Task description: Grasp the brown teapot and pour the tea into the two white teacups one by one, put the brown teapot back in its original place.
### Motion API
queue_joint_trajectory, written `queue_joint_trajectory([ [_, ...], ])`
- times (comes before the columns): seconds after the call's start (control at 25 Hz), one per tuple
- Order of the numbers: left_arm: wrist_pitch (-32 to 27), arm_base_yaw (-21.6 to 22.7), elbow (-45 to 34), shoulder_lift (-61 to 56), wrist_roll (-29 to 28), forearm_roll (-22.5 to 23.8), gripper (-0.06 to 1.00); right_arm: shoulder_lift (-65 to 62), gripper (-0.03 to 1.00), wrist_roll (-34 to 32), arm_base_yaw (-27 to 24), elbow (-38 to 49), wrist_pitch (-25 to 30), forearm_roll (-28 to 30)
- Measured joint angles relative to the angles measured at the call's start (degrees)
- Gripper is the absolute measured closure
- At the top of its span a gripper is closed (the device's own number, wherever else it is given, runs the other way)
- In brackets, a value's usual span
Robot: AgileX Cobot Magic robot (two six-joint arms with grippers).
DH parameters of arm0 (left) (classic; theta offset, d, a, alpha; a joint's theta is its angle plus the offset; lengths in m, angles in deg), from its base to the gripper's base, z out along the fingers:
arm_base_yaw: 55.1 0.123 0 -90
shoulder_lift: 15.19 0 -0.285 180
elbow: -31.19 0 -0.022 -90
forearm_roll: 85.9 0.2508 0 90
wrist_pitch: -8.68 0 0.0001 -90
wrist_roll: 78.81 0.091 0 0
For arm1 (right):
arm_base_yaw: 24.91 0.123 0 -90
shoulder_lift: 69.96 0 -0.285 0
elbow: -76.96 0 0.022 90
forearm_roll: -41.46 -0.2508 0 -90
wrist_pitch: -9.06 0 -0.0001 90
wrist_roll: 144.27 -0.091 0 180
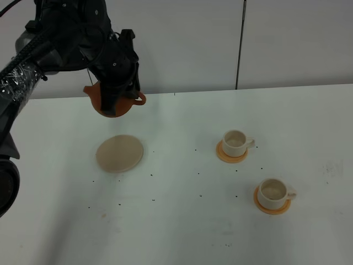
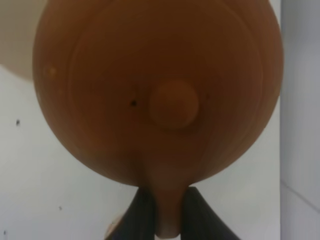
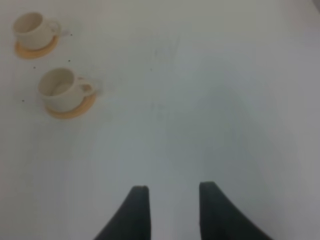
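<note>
**Teapot in the air, both cups waiting on their coasters**

The left hand [image 1: 119,93] is clamped on the brown teapot [image 1: 110,109] and holds it clear of the desk [image 1: 182,232], toward the back-left part of the surface. In the high view the pot sits level, with its short spout pointing left and the loop of its handle showing on the right, just under the black arm. The left wrist view looks straight down on the pot [image 2: 160,90]. The round lid knob [image 2: 172,105] is near the middle, and the two dark fingers [image 2: 142,212] press on either side of the narrow handle, touching it.

The pale beige saucer [image 1: 119,153] lies flat on the desk with nothing on it, in front of the raised pot and a little to its right.

The two white teacups stand well apart from the saucer on the right half of the desk. The farther cup [image 1: 235,142] rests on its orange coaster [image 1: 230,157], and the nearer cup [image 1: 274,192] rests on its own coaster [image 1: 271,208]. Both cups are upright with their handles turned right. Neither looks to hold tea.

The right hand [image 3: 170,192] appears only in its own wrist view. Its fingers are apart with nothing between them, above bare desk, and both cups [image 3: 30,27] [image 3: 59,89] are well away from it.
</note>
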Motion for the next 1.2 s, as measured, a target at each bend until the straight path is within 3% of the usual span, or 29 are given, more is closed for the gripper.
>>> queue_joint_trajectory([
  [0.16, 0.0, -0.2, -2.4, -3.1, 1.1, 0.0, 0.77, 0.0, 0.73, 0.0, 0.0, 0.0, 0.0, 0.0],
  [0.48, 0.0, -0.2, -20.8, -11.0, 3.7, 1.8, 0.77, 0.0, 0.73, 0.0, 0.0, 0.0, 0.0, 0.0],
  [0.72, 0.1, -0.2, -30.0, -15.6, 7.1, 5.4, 0.77, 0.0, 0.73, 0.0, 0.0, 0.0, 0.0, 0.0],
  [1.2, 0.1, -0.2, -33.1, -16.3, 19.7, 10.6, 0.77, 0.0, 0.73, 0.0, 0.0, 0.0, 0.0, 0.0],
])
